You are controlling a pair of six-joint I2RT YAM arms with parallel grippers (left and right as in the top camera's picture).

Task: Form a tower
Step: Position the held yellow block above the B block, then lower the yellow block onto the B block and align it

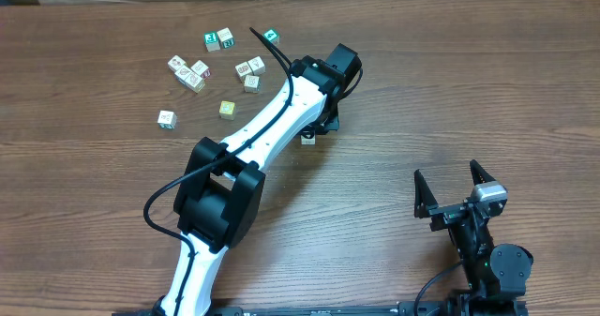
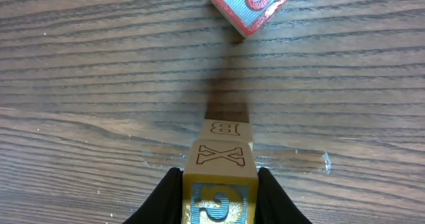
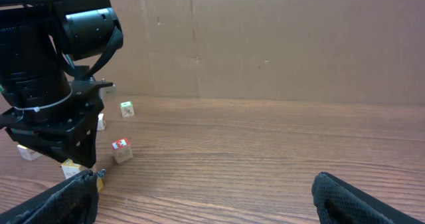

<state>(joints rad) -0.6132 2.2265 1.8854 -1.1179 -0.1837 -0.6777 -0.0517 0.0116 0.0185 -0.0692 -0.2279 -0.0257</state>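
My left gripper (image 2: 219,179) was closed narrow on the tower (image 2: 222,156). Its two black fingers (image 2: 166,197) pressed the opposite sides of the nearest cube. That cube was pale yellow, with a yellow figure on a blue ground on the face toward my wrist camera and an X on the face beside it. Just beyond it, touching it, sat the cube marked B (image 2: 226,127). I could not tell from any view how many cubes the stack held in all.

Farther out on the wood lay a red-rimmed cube (image 2: 249,4), turned cornerwise and apart from the tower.

From overhead, my white left arm (image 1: 267,124) reached diagonally across the table (image 1: 375,250), and the gripper covered nearly all of the tower. Only a pale corner showed at its lower edge, near the table's middle. The loose cubes (image 1: 197,75) were scattered to the left of it, toward the far side and well apart from the stack.

My right gripper (image 1: 446,170) stood spread wide with nothing between its fingers, at the near right of the table and well away from the tower. In its wrist camera the two fingers framed bare wood. The left gripper hung at the left of that view, with a yellow cube under it close to the tabletop. A cardboard wall (image 3: 265,38) closed off the far side.
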